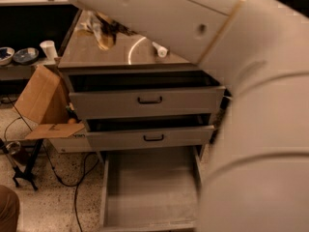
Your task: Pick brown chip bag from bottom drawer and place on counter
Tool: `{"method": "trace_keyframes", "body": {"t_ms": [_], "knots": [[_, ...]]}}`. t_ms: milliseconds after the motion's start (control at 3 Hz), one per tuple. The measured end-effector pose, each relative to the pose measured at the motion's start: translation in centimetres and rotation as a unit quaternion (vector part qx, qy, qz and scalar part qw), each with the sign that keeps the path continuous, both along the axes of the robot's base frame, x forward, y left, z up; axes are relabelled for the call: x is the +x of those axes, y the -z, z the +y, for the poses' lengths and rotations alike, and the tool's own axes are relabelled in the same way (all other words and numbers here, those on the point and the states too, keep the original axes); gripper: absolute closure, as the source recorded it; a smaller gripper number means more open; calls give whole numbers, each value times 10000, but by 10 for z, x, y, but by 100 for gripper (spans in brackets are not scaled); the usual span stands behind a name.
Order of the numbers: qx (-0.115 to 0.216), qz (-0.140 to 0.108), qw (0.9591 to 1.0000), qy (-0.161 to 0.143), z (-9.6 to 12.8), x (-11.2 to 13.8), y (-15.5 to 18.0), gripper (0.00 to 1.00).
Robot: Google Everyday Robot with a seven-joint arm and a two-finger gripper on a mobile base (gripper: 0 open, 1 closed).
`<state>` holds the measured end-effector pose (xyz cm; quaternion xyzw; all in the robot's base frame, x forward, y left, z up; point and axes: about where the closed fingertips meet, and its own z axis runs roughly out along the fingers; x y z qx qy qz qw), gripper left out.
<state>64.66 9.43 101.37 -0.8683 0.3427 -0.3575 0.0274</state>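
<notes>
Hand (110,25): clamped on crinkled cream-and-brown foil chip bag (102,33) above glossy grey-brown counter (87,52).
Grey metal bottom drawer (149,192): seen open.

- Arm (251,129): we record a smooth cream-white shell in fat rounded segments.
- Two small dark recessed holes (200,29) on the upper link; a thin tan seam (226,29) between segments.
- Tool (100,22): top left, above the worktop (96,56), mostly hidden by the arm.

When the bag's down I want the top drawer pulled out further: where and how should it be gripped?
Grip the black handle centred on the front of the top drawer, coming straight from the front and closing on it from above and below: the bar lies horizontal and seems to stand off the panel. The gripper is over the counter, by the cream-and-brown chip bag.
</notes>
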Motion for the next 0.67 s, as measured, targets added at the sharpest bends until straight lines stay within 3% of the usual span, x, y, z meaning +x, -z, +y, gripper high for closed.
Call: {"method": "trace_keyframes", "body": {"t_ms": [333, 667], "knots": [[-176, -28, 9998, 89, 8, 38, 13, 100], [-35, -148, 9999, -58, -3, 93, 35, 100]]}}
